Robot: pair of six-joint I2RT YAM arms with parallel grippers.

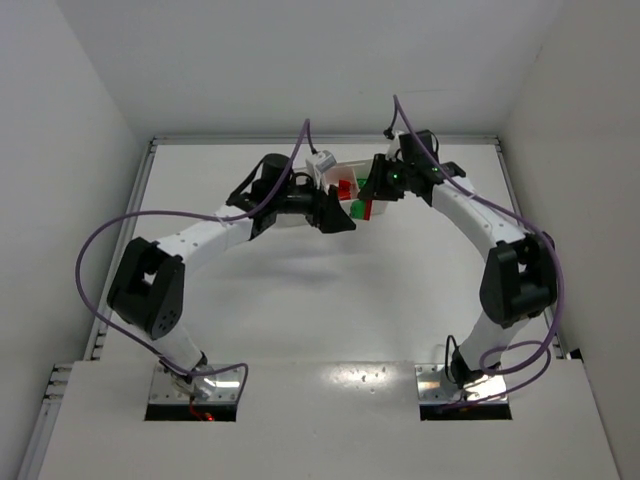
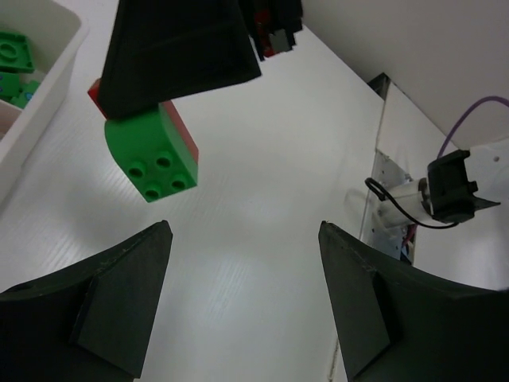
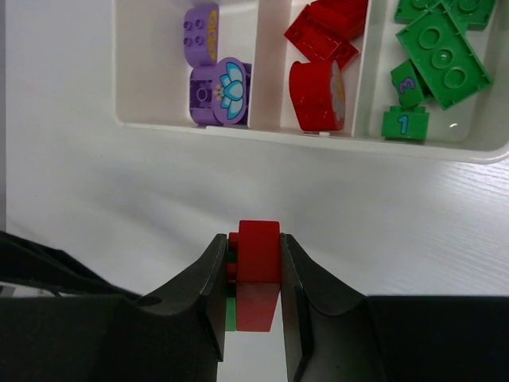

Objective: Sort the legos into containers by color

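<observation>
From above, the two white arms meet over the white table [image 1: 300,300], toward 12 o'clock. The long white plastic tray [image 1: 352,167] lies just behind them. The right gripper [image 1: 372,190] holds a small red and green plastic brick stack [image 1: 358,208] just in front of the tray. The left gripper [image 1: 335,215] is right beside it, at about 9 o'clock from the stack.

In the left wrist view, the left gripper [image 2: 246,302] has its jaws spread wide, with nothing between them. The stack [image 2: 151,159] hangs above the table at 11 o'clock. One black finger [image 2: 175,56] of the right gripper presses on it from above. A corner of the tray [image 2: 56,48] shows at 10 o'clock, with green bricks [image 2: 12,52] inside.

In the right wrist view, the right gripper [image 3: 253,247] pinches the stack [image 3: 258,274] tight between its jaws, at 6 o'clock, outside the tray. The tray [image 3: 318,139] lies across the top. Purple bricks [image 3: 211,72] sit in its left box, red bricks [image 3: 322,56] in the middle box, and green bricks [image 3: 437,52] in the right box.
</observation>
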